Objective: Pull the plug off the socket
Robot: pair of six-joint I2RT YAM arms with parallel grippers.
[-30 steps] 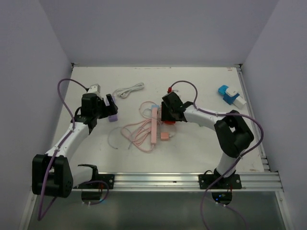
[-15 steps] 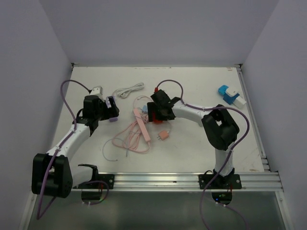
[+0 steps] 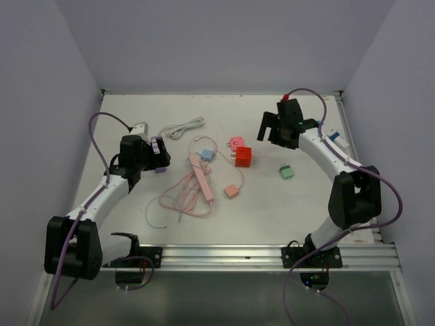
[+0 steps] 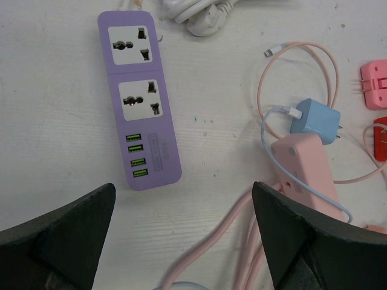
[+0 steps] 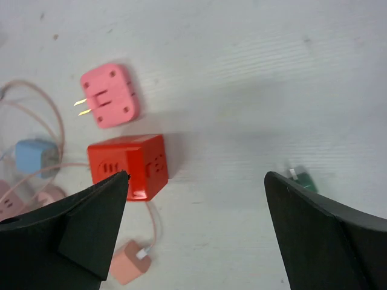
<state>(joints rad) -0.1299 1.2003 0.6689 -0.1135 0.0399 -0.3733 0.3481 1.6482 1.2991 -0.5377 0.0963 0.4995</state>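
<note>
A red cube socket (image 3: 243,157) lies mid-table; it also shows in the right wrist view (image 5: 128,166). A pink plug (image 3: 235,144) lies apart just beyond it, prongs bare (image 5: 109,95). A small green plug (image 3: 286,172) lies loose to the right (image 5: 302,180). My right gripper (image 3: 275,132) is open and empty, raised over the back right (image 5: 196,235). My left gripper (image 3: 158,153) is open and empty (image 4: 181,241), hovering by a purple power strip (image 4: 140,109) with empty outlets.
A pink power strip (image 3: 202,178) with coiled pink cord lies centre-left (image 4: 305,163). A blue charger (image 3: 206,155) and a salmon charger (image 3: 231,192) sit on thin cables beside it. A white cable (image 3: 183,127) lies at the back. A blue-white object (image 3: 333,136) sits far right.
My right arm swung from the pink strip at the centre out to the back right. The red cube, pink plug and green plug now lie uncovered and separate. The left arm barely moved.
</note>
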